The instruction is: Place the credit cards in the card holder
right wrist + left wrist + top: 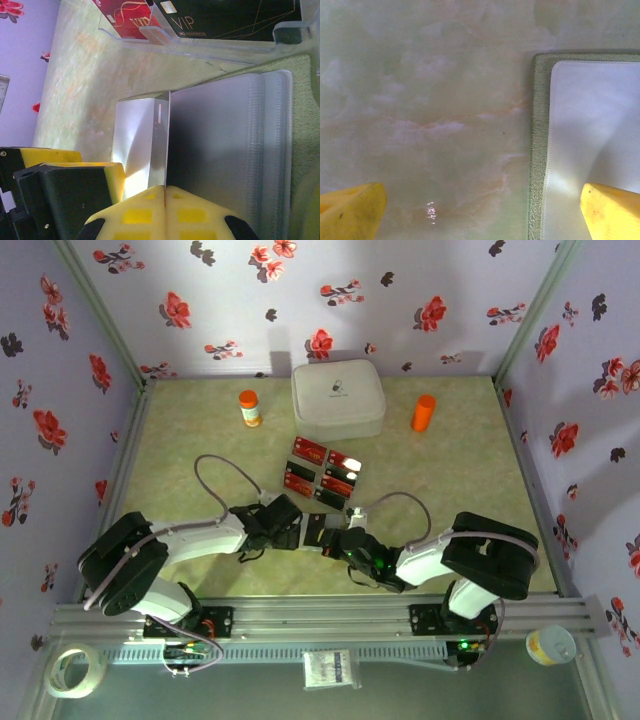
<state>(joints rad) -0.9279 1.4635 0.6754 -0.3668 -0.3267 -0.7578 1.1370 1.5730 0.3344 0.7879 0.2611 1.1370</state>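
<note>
card holder (225,140) lies open on the counter (420,100), one pale leaf pinched by the right gripper (165,192); left gripper (485,200) spread wide. credit cards (225,17) in a clear tray (210,50), cut off.

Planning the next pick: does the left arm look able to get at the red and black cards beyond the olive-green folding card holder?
Probably yes: the left gripper is open and empty, and the red and black cards lie just past the olive-green card holder, nothing standing between.
</note>
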